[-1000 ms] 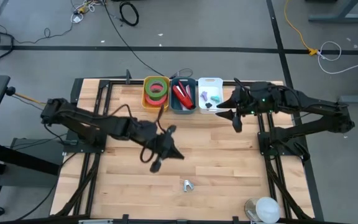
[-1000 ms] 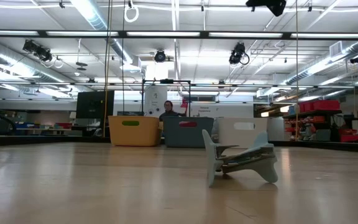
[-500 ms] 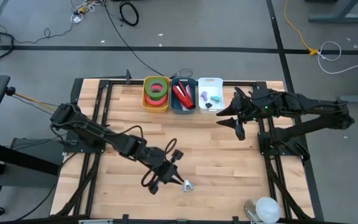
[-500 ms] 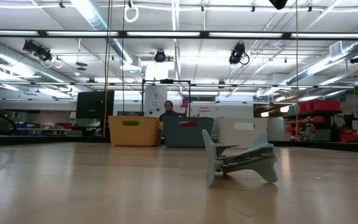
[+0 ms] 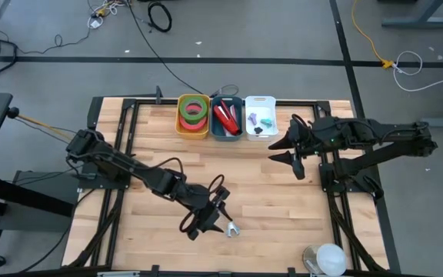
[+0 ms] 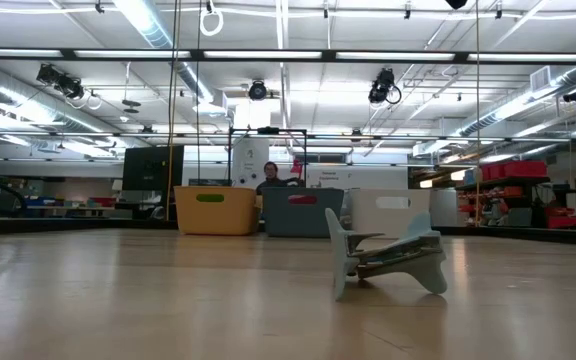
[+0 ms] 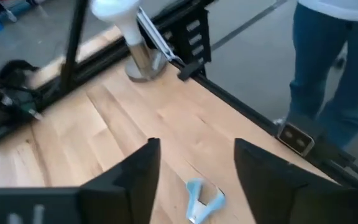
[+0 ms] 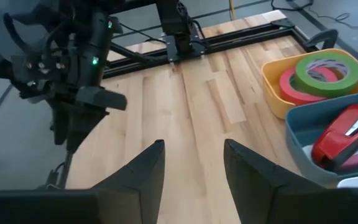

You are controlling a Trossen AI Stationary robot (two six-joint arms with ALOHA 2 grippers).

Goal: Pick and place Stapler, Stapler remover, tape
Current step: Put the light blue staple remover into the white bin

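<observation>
**Left gripper spread over the staple remover**

The left gripper [image 5: 220, 216] is still well above the front middle of the table [image 5: 283, 200], its two dark fingers [image 7: 132, 177] spread apart with the pale blue staple remover [image 7: 201, 199] lying on the wood between and just ahead of them, not held. In the low view the remover [image 6: 386, 255] rests on the boards by itself.

The right gripper [image 5: 292, 149] hovers near the white bin [image 5: 260, 102], fingers parted and empty.

At the far edge, the yellow bin [image 5: 183, 127] holds green and pinkish-red tape [image 5: 194, 110]; the blue bin [image 5: 214, 131] beside it holds the red stapler [image 5: 226, 117].
</observation>
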